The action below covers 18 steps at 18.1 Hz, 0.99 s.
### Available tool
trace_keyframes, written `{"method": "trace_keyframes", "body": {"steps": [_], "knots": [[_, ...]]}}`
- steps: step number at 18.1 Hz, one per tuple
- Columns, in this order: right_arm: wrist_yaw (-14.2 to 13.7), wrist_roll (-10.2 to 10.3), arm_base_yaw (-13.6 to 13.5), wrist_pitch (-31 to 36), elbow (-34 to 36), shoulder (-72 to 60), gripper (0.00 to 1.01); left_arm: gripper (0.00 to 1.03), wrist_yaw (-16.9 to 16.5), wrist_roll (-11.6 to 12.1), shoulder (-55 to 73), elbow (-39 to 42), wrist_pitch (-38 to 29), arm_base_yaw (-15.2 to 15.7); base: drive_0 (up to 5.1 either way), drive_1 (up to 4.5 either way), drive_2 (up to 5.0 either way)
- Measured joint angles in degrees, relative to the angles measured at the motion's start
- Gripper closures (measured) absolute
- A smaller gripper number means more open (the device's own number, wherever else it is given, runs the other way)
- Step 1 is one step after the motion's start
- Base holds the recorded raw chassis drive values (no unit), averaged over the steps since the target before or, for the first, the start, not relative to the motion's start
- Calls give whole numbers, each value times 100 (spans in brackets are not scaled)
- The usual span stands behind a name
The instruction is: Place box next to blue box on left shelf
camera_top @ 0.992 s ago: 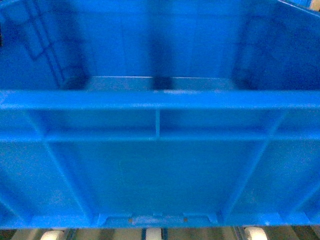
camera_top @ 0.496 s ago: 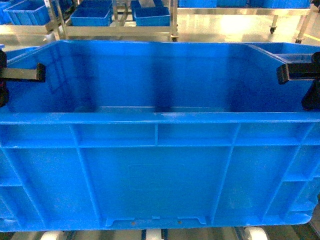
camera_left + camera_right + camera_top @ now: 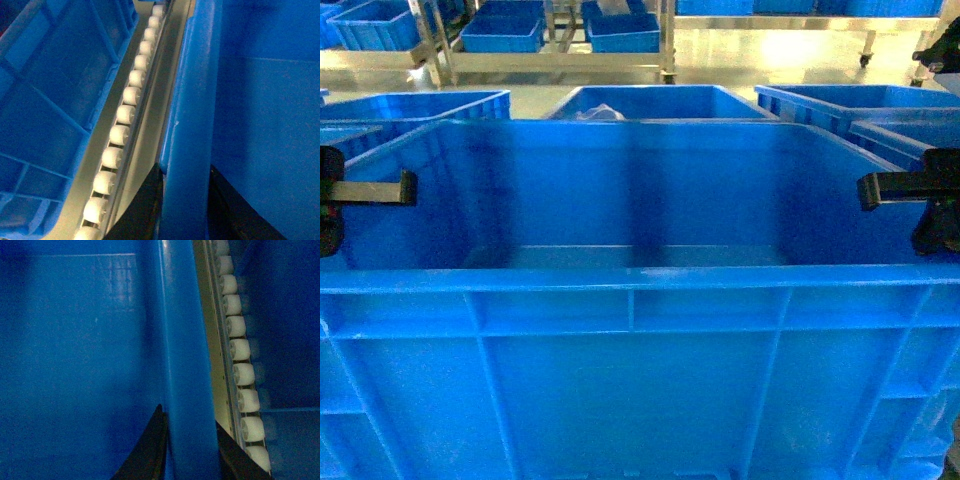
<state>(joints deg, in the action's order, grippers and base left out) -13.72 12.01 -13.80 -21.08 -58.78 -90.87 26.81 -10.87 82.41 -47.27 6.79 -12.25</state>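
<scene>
Box held by both side rims above the roller shelf, neighbouring crates close on either side.

Left tool [image 3: 182,200] is pinched narrow on the box's [image 3: 640,380] left rim, one dark finger [image 3: 145,210] outside the wall and one inside; right tool [image 3: 190,450] clamps the right rim the same way. The box fills the lower centre of the head view and sits between the roller tracks of the left shelf [image 3: 150,130]. A blue crate [image 3: 55,100] lies just beside the left track, another blue crate [image 3: 285,340] just beside the right. Judged risks: an uneven lowering could tilt the box and slip a rim from a finger; drifting sideways could snag a neighbour's wall; the rollers could let the box creep once released.
</scene>
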Motion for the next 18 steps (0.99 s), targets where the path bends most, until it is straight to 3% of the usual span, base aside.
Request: {"method": "trace_keyframes", "body": {"steps": [1, 2, 6, 8, 10, 11, 13, 14, 16, 18], "knots": [[-308, 24, -76, -81, 0, -11, 75, 73, 208, -83, 0, 4, -101, -70, 0, 0, 0], [-446, 22, -94, -125, 0, -15, 68, 64, 308, -114, -22, -17, -188, -85, 0, 0, 0], [-470, 15, -42, -146, -9, 79, 41, 40, 684, -227, -243, -111, -417, 17, 0, 0, 0], [-765, -17, -37, -57, -221, 284, 23, 22, 774, -251, -431, -304, -555, 50, 0, 0, 0], [-1073, -72, -48, 254, -599, 739, 4, 4, 802, -175, -592, -474, -848, -140, 0, 0, 0], [-1145, -72, -105, 326, -697, 1014, 1, 4, 815, -114, -710, -511, -1051, -238, 0, 0, 0], [-1335, -70, -466, 400, -579, 1462, 3, 5, 1036, 37, -999, -525, -1394, -501, 0, 0, 0], [-1451, -50, -675, 431, -337, 1563, 3, 5, 1147, 94, -1137, -522, -1484, -660, 0, 0, 0], [-1672, -46, -846, 608, 44, 1685, 3, 5, 1342, 190, -1261, -472, -1561, -841, 0, 0, 0], [-2273, -74, -872, 1080, 378, 1991, 3, 5, 1526, 234, -1316, -323, -1458, -968, 0, 0, 0]]}}
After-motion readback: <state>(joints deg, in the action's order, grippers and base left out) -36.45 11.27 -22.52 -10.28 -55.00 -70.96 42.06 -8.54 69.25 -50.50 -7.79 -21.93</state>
